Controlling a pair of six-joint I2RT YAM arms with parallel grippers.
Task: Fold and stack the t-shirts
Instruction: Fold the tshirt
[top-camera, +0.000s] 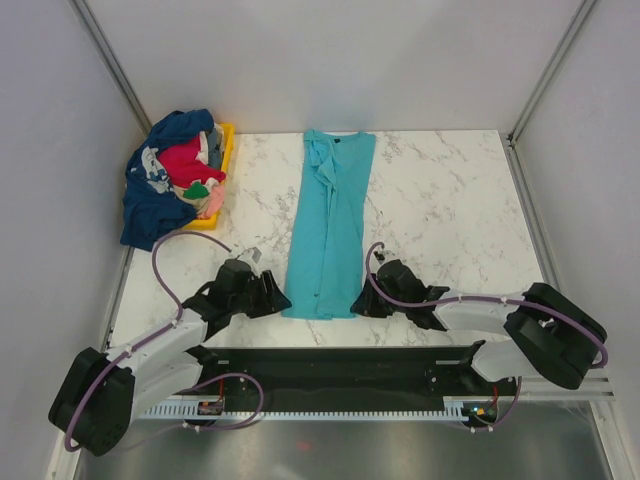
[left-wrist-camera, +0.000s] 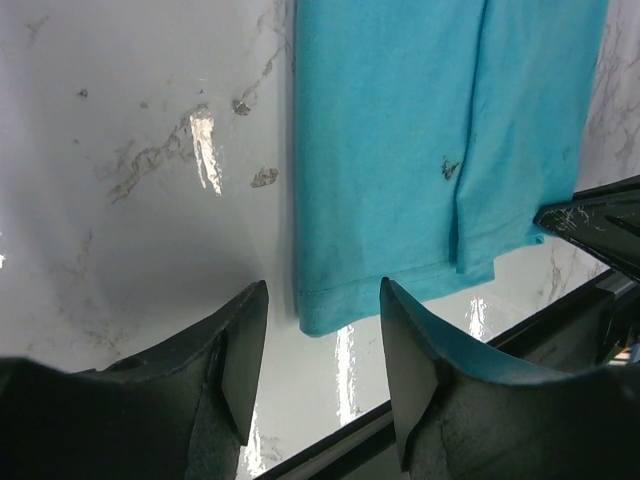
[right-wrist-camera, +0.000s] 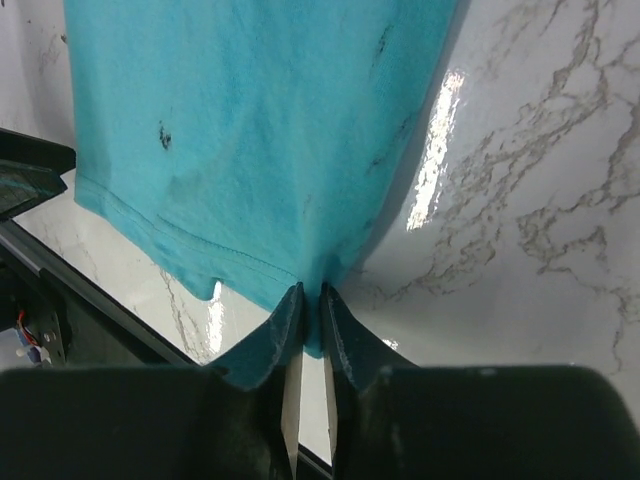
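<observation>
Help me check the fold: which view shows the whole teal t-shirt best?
Top external: the teal t-shirt lies there collar to hem, folded into a long strip. Left wrist shows only its near hem corner; right wrist only the hem edge pinched in the right gripper.

Robot lab cell, white panels (top-camera: 330, 60) walled a marble-look table (top-camera: 440, 190), left arm (top-camera: 150, 350) and right arm (top-camera: 510, 325) were bolted to a near rail (top-camera: 330, 365)
</observation>
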